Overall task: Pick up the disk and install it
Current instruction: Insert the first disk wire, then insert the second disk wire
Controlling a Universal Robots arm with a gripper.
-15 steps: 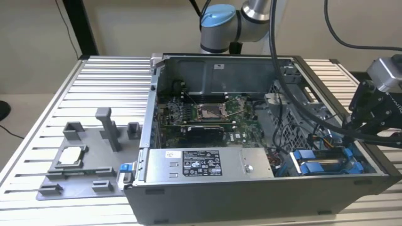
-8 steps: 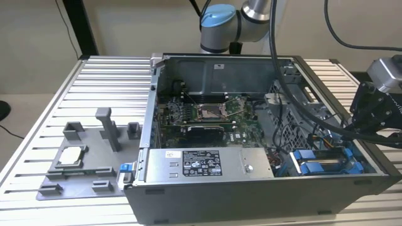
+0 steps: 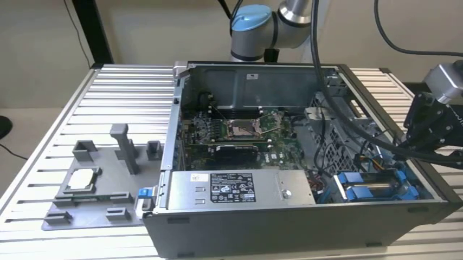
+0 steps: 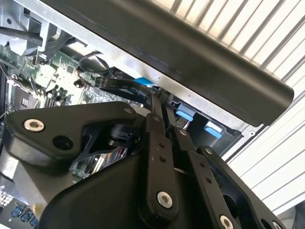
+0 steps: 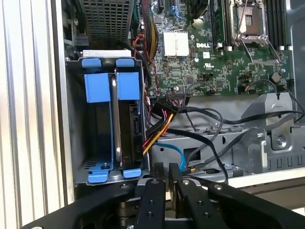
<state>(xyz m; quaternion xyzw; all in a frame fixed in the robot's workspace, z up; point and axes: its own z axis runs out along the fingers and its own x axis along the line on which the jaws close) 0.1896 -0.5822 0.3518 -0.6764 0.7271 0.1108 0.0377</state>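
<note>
My tool (image 5: 167, 174) is closed on a black cable, just beside the drive cage (image 5: 76, 119), where the disk (image 5: 127, 129) sits slotted. Nearby cables (image 5: 200, 119) could snag if I swing carelessly.

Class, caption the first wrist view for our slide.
Gripper shut beside the drive cage, blue-framed disk seated inside.

Robotics lab or test workshop, ribbed aluminium worktop (image 3: 108, 86), opened computer case (image 3: 289, 162) with bare motherboard (image 5: 214, 62), grey fixture tray (image 3: 94, 184), industrial arm (image 3: 268, 27), dangling cables (image 3: 347, 108)
</note>
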